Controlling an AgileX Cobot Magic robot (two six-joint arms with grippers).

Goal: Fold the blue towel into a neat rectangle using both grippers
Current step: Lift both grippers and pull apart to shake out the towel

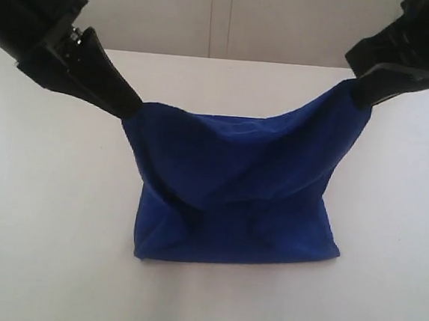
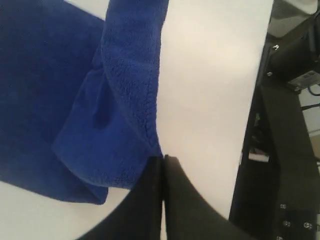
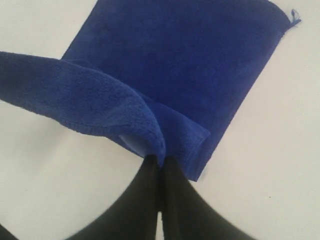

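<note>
**A:** Item one: blue towel (image 1: 233,207), centre of the exterior view. The lower half lies flat on the white worktop (image 1: 43,228). The upper edge hangs lifted, sagging in the middle between two raised corners.

**B:** Holders?

**A:** Left fingers (image 1: 108,84), entering from the upper left of the frame, pressed together on the left raised corner. Right fingers (image 1: 375,86), from the upper right, clamped likewise on the right corner. Both wrist views show the tips pinching the hem with no gap.

**B:** Material?

**A:** Soft pile, plain, with a small tag (image 3: 295,17) at one resting corner. I'd judge it light and limp. It droops wherever unsupported, would keep no crease by itself, and should not slip readily from a firm pinch.

**B:** Best hold?

**A:** Right at the corners, on the stitched hem, as now. A grip further in would likely bunch the cloth and spoil a straight edge.
</note>
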